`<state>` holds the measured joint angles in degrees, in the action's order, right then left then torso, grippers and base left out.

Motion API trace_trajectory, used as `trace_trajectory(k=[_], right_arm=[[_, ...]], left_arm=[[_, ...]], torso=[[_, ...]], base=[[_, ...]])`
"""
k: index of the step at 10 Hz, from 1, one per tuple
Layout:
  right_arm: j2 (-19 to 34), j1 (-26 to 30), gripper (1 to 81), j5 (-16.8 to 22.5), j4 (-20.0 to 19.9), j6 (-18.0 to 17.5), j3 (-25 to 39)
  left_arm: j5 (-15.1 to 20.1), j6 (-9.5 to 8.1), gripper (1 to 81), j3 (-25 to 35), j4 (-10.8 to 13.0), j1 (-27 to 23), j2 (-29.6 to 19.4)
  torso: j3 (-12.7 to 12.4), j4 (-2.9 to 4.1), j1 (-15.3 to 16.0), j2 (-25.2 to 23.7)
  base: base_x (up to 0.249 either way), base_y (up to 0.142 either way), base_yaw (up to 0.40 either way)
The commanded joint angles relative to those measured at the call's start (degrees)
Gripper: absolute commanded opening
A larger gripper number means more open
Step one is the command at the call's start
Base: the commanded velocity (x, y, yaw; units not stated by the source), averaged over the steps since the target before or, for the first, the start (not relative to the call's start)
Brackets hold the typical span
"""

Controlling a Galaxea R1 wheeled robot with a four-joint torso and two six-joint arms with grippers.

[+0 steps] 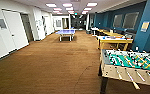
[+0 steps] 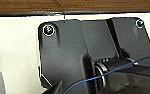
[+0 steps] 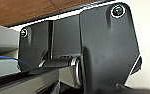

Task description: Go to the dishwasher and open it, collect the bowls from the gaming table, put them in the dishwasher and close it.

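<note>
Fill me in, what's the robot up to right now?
Nothing is being handled. The head view looks down a long carpeted room: a table-football table stands close on the right, the yellow-sided gaming table with its white top sits further along that wall, and a blue table-tennis table stands in the middle distance. Small items lie on the gaming table, too blurred to identify. Both wrist views show robot hardware over carpet.

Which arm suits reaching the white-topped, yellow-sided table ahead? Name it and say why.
Right, probably. The gaming table stands on the corridor's right, beyond the foosball table, so on the right arm's side. It is far off; the approach could change this.
</note>
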<state>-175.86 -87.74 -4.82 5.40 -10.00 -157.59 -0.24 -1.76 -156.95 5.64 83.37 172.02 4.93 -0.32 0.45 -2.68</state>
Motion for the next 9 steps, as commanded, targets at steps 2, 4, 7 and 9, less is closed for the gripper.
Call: trace_trajectory(k=[2,4,7,9], right_arm=[[-0.5,2.9,81.1,3.1,0.6,0.2,0.5],[-0.5,2.8,81.1,3.1,0.5,0.2,0.5],[-0.5,2.7,81.1,3.1,0.5,0.2,0.5],[-0.6,2.6,81.1,3.1,0.5,0.2,0.5]], left_arm=[[2.7,-0.18,81.1,-0.2,-1.5,-2.8,-1.1],[2.6,-0.27,81.1,-0.2,-1.5,-2.8,-1.1],[2.6,-0.27,81.1,-0.2,-1.5,-2.9,-1.1],[2.6,-0.27,81.1,-0.2,-1.6,-2.8,-1.1]], torso=[[0.0,0.0,0.0,0.0],[0.0,0.0,-0.1,0.0],[0.0,0.0,-0.1,0.0],[0.0,0.0,-0.1,0.0]], base=[[0.0,0.0,0.0],[0.078,0.0,0.0],[0.109,0.0,0.0],[0.128,0.0,0.0]])
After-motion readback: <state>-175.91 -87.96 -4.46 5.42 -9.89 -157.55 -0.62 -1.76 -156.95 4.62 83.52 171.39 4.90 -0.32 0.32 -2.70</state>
